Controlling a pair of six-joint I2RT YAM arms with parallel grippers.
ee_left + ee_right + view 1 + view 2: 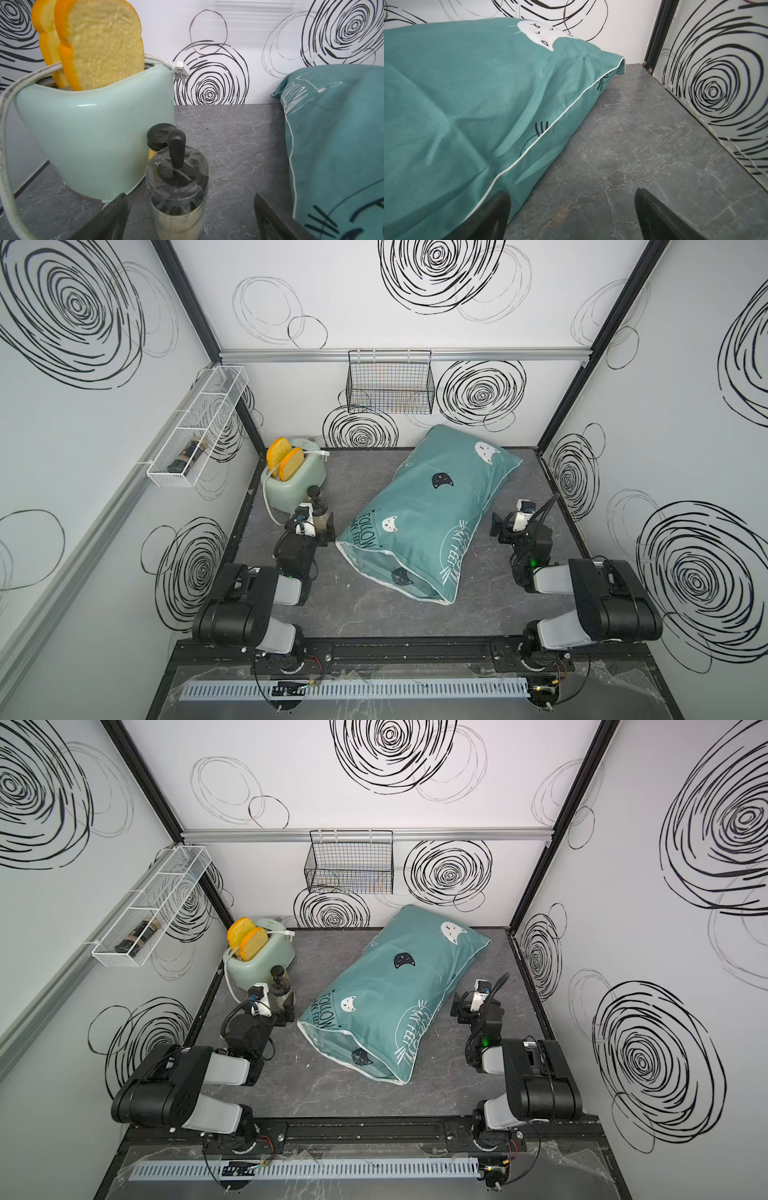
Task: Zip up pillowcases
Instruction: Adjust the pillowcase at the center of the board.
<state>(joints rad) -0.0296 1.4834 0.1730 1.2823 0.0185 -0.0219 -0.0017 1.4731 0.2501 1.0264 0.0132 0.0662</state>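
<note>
The plump teal fabric pillowcase with black and white cat faces, "FOLLOW MY FEET" lettering and white piping (428, 514) (390, 994) lies at the centre of both top views. It runs diagonally from lower centre to upper right on the dark grey marble-look tabletop (374, 614). Its white-piped near end faces the lower edge of the frame; whether the zip there is closed I cannot tell.

The right gripper (498, 526) (571, 192) sits just right of the pillowcase, its black claw spread wide over bare tabletop, one finger just beside the teal cloth.

The left gripper (326, 526) (190, 195) sits just left of the pillowcase, claw likewise spread. A clear round jar with a black lever top (176, 187) stands between its fingers, with a gap on each side.

Behind the jar, at centre left, stands a mint-green toaster (295, 485) holding two yellow bread slices (284, 462).
</note>
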